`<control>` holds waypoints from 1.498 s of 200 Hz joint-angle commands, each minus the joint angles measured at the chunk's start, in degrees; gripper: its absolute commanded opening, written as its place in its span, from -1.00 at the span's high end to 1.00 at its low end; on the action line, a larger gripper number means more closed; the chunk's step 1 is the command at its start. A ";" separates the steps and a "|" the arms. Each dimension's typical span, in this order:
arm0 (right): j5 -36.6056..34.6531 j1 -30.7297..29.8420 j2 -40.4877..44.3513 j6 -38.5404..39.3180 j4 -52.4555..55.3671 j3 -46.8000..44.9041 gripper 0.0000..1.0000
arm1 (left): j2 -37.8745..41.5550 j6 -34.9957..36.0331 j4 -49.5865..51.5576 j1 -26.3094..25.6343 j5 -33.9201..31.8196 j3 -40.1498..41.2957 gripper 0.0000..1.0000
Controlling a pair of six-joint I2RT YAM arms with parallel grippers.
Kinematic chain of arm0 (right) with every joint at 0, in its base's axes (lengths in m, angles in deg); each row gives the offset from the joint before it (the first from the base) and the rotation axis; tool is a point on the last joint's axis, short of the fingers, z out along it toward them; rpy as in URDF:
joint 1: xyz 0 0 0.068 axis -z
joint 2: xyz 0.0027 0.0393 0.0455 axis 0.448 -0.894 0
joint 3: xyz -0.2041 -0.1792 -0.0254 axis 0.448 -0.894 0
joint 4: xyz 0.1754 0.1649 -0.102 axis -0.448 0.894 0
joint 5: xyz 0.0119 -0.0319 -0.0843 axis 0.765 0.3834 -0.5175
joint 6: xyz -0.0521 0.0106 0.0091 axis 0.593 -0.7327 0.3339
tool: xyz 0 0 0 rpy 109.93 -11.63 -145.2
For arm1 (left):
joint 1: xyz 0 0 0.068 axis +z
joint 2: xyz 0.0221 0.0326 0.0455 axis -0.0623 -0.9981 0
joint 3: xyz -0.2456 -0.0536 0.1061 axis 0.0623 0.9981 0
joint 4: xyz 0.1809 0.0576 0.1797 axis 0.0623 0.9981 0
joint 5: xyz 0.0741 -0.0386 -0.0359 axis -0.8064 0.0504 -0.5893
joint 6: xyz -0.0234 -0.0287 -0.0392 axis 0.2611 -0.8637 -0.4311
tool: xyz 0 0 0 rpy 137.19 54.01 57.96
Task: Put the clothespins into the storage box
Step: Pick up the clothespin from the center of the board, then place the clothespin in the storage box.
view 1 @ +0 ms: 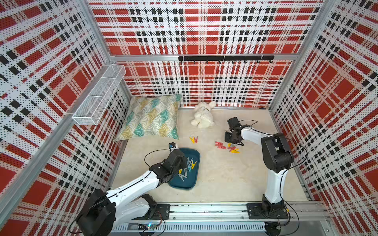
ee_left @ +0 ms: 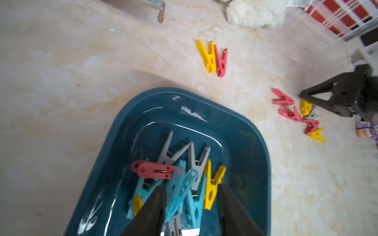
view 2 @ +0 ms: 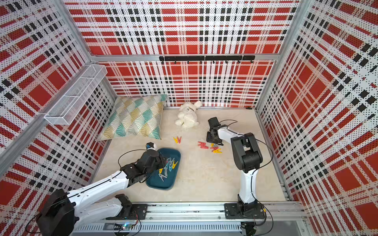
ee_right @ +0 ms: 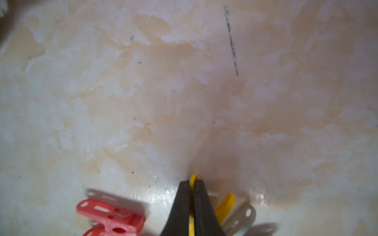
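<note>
Right gripper (ee_right: 191, 183) low at the table (ee_right: 143, 102), jaws pressed together on a yellow clothespin (ee_right: 193, 177), thin edge only; grey peg (ee_right: 241, 215) and red peg (ee_right: 110, 213) just beside it. Storage box (view 1: 195, 155) well apart on the robot's left side, holding a heap of clothespins (ee_left: 184, 173). Left gripper (ee_left: 192, 185) hangs over that heap, jaws spread, nothing held. Yellow-red pair (view 1: 193, 139) between box and plush rabbit (view 1: 203, 115). Risks: narrow pinch may let the peg twist out on lifting; left gripper crowds the drop spot
</note>
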 commanded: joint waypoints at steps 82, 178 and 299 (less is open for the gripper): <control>9.34 -1.87 10.79 -4.50 -2.87 -3.89 1.00 | -2.11 -2.57 -23.74 0.36 14.75 1.66 0.03; 21.44 -9.57 16.02 -12.77 -8.78 -5.78 1.00 | -8.51 -5.41 -33.92 -0.90 19.70 2.17 0.02; 25.47 -19.96 19.52 -19.13 -12.10 -3.69 0.96 | -9.58 -6.20 -35.86 -0.82 20.37 2.19 0.02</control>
